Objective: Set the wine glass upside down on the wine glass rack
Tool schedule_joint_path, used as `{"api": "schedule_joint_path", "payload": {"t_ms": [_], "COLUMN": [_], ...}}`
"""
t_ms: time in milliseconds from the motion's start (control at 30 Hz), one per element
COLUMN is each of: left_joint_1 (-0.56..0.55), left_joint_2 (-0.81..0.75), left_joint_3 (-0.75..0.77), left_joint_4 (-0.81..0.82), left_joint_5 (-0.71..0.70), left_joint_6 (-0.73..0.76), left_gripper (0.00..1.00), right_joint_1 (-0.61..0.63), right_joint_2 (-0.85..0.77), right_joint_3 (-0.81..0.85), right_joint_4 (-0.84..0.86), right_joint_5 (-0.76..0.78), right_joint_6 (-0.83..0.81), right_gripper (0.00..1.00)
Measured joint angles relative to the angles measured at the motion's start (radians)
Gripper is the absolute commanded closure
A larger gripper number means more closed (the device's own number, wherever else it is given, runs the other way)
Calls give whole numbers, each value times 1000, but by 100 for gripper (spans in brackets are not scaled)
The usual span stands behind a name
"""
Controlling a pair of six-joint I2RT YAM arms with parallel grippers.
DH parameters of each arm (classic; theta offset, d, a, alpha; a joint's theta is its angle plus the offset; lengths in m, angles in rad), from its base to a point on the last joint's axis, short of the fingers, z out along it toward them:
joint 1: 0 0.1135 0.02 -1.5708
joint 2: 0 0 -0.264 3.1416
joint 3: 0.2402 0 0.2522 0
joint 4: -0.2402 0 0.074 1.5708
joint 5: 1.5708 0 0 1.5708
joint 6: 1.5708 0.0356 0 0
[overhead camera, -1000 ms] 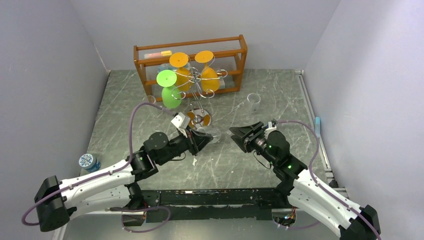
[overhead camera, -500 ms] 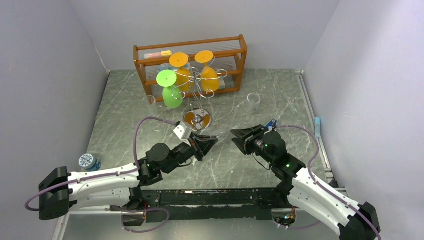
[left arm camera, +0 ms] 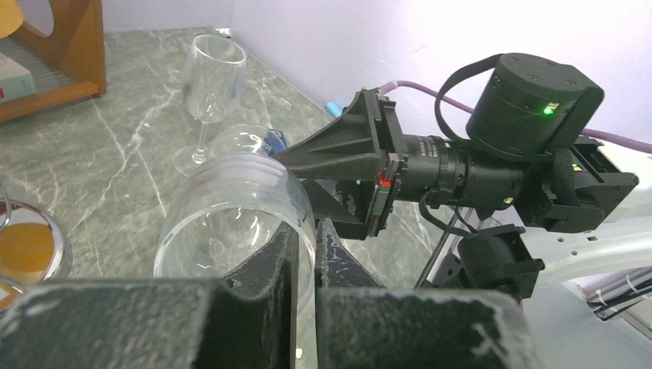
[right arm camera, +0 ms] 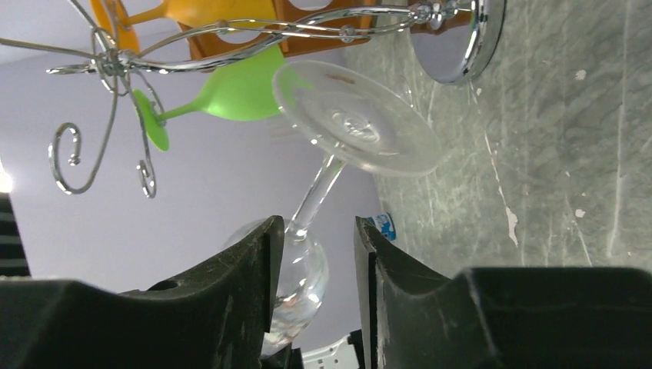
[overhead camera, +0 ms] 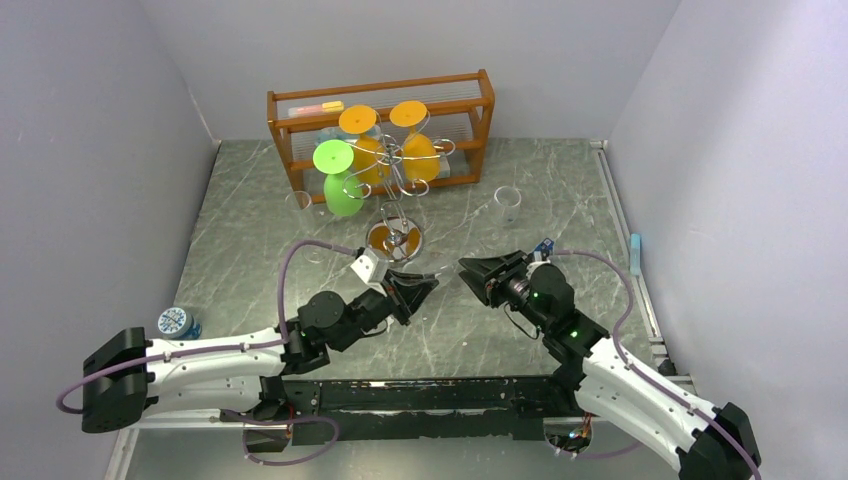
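Observation:
A clear wine glass [left arm camera: 231, 223] hangs on its side above the table between my two grippers. My left gripper [left arm camera: 315, 254] is shut on its rim, with one finger inside the bowl and one outside. In the right wrist view its round foot [right arm camera: 357, 119] points toward the camera and its stem runs down to the bowl. My right gripper [right arm camera: 319, 231] is open, with its fingers on either side of the place where stem meets bowl and a gap showing on the right. The silver wine glass rack [overhead camera: 395, 165] stands just beyond, on a shiny round base [overhead camera: 394, 238].
A green glass [overhead camera: 340, 178] and two orange glasses [overhead camera: 365, 140] hang upside down on the rack. Behind it stands a wooden shelf unit [overhead camera: 380, 95]. Clear glasses stand at the right [overhead camera: 508, 203] and the left [overhead camera: 299, 201]. A blue-capped bottle [overhead camera: 176, 322] sits near left.
My left arm has shifted to the right and nearer with the glass in its grip. The right gripper's fingers have narrowed around the glass's stem end.

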Motion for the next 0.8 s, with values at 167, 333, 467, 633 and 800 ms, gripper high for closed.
{"api": "schedule_joint_path", "payload": {"t_ms": [167,333,467,633,800], "left_joint_1": [-2,-2,-2,-2,-2], "left_joint_2": [2,19,31,38,48], "left_joint_3": [-15,-25,-26,-27,-34], "left_joint_4": [15,45,61,67,74], "left_joint_5": [-10,-8,-5,-2,1], "left_joint_6": [-6,-6,-5,-5,-6], "left_gripper": [95,95,95,95,95], "right_joint_1": [0,0,0,0,-1], "right_joint_2": [-21,20,63,105,159], "right_joint_3": [-13,-13,-16,-25,-48], "right_joint_4": [26,54,96,179,267], "right_joint_5": [1,-9,-25,-61,-93], "right_joint_6": [14,27,43,58,86], "right_gripper": [49,50,57,62,80]}}
